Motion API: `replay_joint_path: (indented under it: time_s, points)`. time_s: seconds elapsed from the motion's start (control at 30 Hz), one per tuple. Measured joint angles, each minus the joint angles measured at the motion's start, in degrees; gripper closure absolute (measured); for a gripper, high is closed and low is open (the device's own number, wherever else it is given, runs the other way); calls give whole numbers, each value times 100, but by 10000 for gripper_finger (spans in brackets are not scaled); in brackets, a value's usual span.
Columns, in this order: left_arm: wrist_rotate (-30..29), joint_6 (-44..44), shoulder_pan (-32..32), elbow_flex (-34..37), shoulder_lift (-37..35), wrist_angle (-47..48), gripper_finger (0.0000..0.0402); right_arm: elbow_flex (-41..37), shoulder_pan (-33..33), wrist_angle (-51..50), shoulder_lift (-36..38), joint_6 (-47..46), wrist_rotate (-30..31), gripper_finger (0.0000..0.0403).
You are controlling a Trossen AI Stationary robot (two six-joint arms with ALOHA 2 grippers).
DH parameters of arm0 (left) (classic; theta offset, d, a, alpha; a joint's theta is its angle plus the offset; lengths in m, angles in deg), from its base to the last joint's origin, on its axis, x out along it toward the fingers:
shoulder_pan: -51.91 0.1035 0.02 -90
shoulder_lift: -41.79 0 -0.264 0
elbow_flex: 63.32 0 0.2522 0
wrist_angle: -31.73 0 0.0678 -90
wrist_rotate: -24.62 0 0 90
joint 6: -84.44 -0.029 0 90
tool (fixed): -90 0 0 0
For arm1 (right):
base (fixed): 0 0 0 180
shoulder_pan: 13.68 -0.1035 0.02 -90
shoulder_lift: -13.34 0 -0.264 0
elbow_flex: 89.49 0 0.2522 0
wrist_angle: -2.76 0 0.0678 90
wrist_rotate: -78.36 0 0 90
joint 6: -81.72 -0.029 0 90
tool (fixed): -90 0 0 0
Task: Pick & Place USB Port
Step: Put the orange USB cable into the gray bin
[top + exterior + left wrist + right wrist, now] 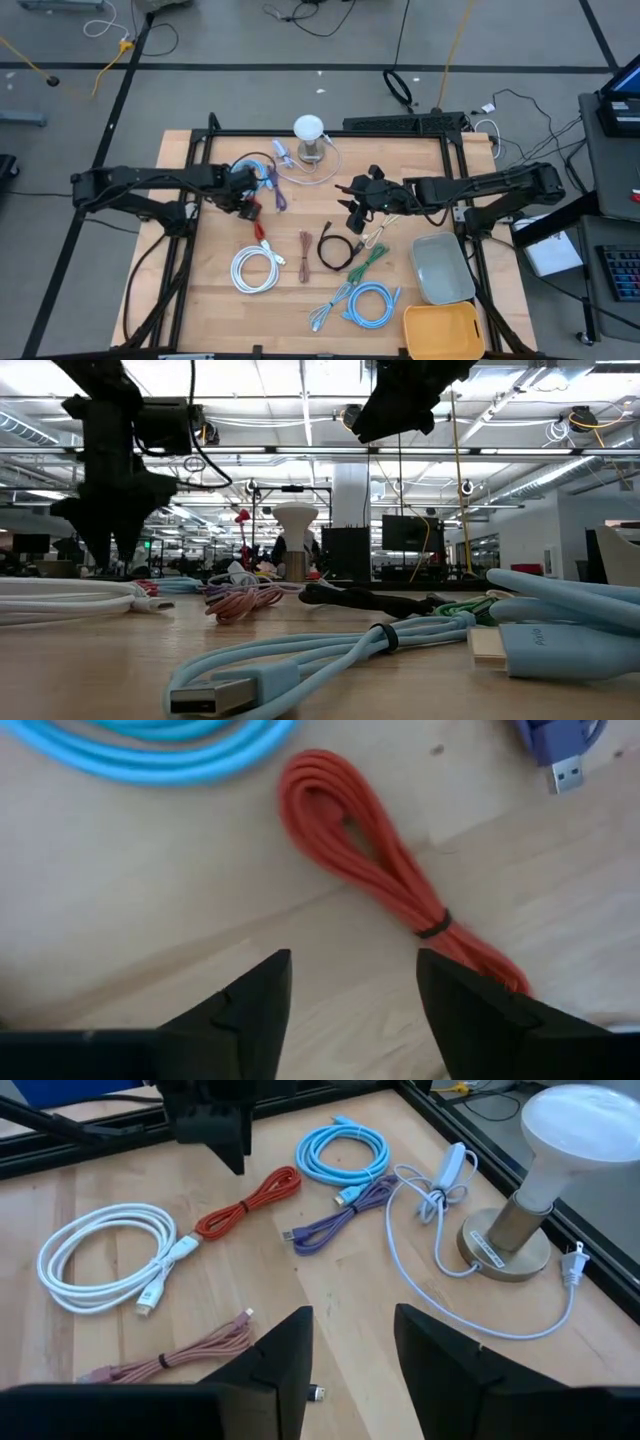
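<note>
left end effector (249,205): fingers spread wide, empty, over red cable (258,229) left of centre in the high view | cable: light, floppy (coils slip); best pinched at its black tie (432,927) | right end effector (358,212): open, waiting mid-desk (300,300)

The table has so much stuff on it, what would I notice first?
Lots of coiled cables lie on the wooden table: a white cable, a red cable and light blue ones. The left gripper hangs with open jaws right above the red cable. A white lamp stands at the table's far edge.
</note>
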Motion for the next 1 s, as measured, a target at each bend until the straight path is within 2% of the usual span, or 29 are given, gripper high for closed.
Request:
replay_joint_path:
  time_s: [0.13, 0.23, 0.53, 0.67, 0.8, 0.83, 1.0]
  points:
    - [59, 157, -140, 0, 398, -477, 156, 0, -11, 0, 0, -2, 0, 270]
    - [100, 223, -207, 0, 689, -727, 156, 0, -44, 0, 0, -2, 0, 271]
    - [151, 211, -372, -28, 1518, -1195, 192, 0, -153, 0, -2, -2, 3, 275]
    - [-18, 298, -423, -13, 1541, -1207, 253, -2, -151, 0, -2, -2, 4, 275]
    - [-92, 165, -420, 2, 1359, -1166, 365, -2, -151, 13, -2, -42, 3, 275]
    - [-88, 141, -427, 7, 1280, -1253, 378, -2, -151, 29, -2, -49, 2, 275]
    - [60, 122, -499, 15, 774, -1773, 381, -4, -146, 354, -4, -316, -2, 275]
